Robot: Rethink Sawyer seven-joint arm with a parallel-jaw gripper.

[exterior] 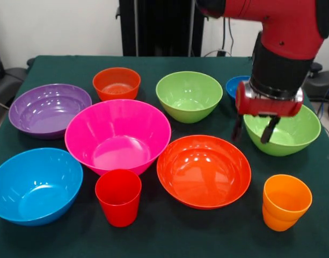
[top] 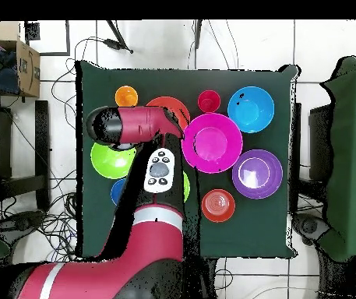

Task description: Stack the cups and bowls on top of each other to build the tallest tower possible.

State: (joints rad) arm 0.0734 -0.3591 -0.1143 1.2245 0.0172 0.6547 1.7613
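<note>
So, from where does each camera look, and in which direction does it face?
Front view: sits across the table, faces the robot; shows the red arm and the end effector, open, hanging over a lime green bowl.
Overhead view: sits above, looks straight down; shows the arm from base to wrist, covering that bowl partly.
Both share the pink bowl, red cup and orange cup.

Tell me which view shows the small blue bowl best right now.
Neither is good, but the front view shows slightly more: the small blue bowl shows as a partial disc beside the arm. In the overhead view only a sliver of that bowl peeks out behind the arm.
</note>
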